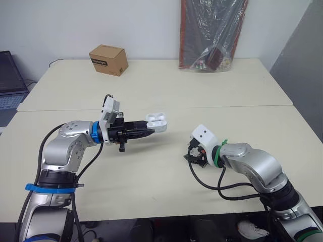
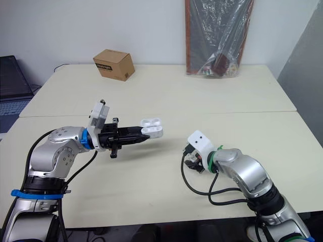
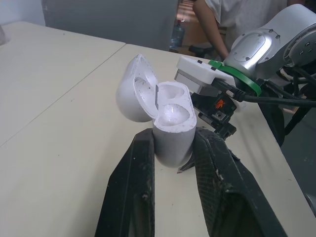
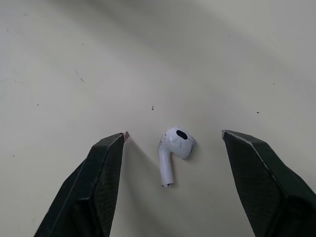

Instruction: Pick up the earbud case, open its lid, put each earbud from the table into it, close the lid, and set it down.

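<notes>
the left gripper (image 1: pixel 150 132) clamps the body of the white glossy plastic earbud case (image 3: pixel 170 129) between its two black fingers, holding it off the beige table (image 1: pixel 151 176) with the hinged lid (image 3: pixel 133 89) swung open. pickup and lid opening are complete. both wells look empty to us. at 4 o'clock from the case, the right gripper (image 1: pixel 194 155) points down with fingers wide, straddling but not touching a white stemmed earbud (image 4: pixel 174 145) lying on the table. we judge that loading, closing and set-down remain.

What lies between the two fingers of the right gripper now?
One white earbud lies on the table between the right gripper's open fingers, touching neither, as the right wrist view shows.
</notes>
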Robot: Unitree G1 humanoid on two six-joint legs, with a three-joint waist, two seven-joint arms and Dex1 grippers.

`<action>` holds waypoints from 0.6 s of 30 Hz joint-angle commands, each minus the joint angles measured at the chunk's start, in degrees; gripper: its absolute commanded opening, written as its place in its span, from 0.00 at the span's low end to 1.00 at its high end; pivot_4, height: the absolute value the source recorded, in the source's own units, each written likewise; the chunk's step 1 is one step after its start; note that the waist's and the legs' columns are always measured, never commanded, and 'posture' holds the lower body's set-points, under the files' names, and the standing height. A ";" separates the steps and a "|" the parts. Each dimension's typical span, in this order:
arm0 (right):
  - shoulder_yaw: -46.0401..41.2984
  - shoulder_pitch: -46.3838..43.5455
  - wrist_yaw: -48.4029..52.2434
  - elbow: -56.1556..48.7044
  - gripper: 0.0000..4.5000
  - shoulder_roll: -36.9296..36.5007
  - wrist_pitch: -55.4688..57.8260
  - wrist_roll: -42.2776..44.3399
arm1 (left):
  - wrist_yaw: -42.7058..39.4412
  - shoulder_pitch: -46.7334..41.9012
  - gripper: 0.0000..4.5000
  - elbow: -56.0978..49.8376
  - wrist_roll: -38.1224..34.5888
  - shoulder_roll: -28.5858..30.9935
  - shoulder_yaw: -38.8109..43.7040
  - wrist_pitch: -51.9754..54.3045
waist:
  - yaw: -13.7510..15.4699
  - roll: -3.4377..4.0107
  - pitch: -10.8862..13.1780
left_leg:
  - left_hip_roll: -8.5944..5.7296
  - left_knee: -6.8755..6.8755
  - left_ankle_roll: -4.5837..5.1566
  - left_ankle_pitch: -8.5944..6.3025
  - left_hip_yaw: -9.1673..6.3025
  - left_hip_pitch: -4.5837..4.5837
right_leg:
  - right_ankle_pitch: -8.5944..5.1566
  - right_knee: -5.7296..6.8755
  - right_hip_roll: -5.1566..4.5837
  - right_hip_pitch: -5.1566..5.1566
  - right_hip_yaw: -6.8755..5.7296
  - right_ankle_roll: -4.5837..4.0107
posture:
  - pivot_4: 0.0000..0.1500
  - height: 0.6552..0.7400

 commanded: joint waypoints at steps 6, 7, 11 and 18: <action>-0.60 -0.03 0.44 -1.45 0.65 -0.27 1.53 -0.03 | -0.08 0.61 0.18 -2.16 -0.44 0.37 0.63 -0.74 | 0.00 0.00 0.00 | 0.00 0.00 0.00 0.00 0.00 0.00 | 0.00 0.00 0.00 0.00 0.00 0.00 | 1.00 1.00; -0.63 0.02 0.43 -1.55 0.65 -0.23 1.70 0.02 | -0.08 0.76 0.18 -2.26 -0.48 0.40 0.67 -0.75 | -0.01 0.00 0.00 | 0.00 0.00 0.00 0.00 0.00 0.00 | 0.00 0.00 0.00 0.00 0.00 0.00 | 1.00 1.00; -0.95 -0.03 0.37 -1.36 0.57 0.03 1.78 0.08 | -0.08 0.95 0.18 -2.22 -0.45 0.41 0.76 -0.93 | -0.01 0.00 0.00 | 0.00 0.00 0.00 0.00 0.00 0.00 | 0.00 0.00 0.00 0.01 0.00 0.00 | 1.00 1.00; -0.89 -0.26 0.46 -0.88 0.08 0.13 1.75 0.01 | -0.41 1.22 0.18 -1.89 -0.29 0.63 0.84 -1.40 | -0.01 0.00 0.00 | 0.00 0.00 0.00 0.00 0.00 0.01 | 0.00 0.00 0.00 0.01 0.00 0.00 | 1.00 1.00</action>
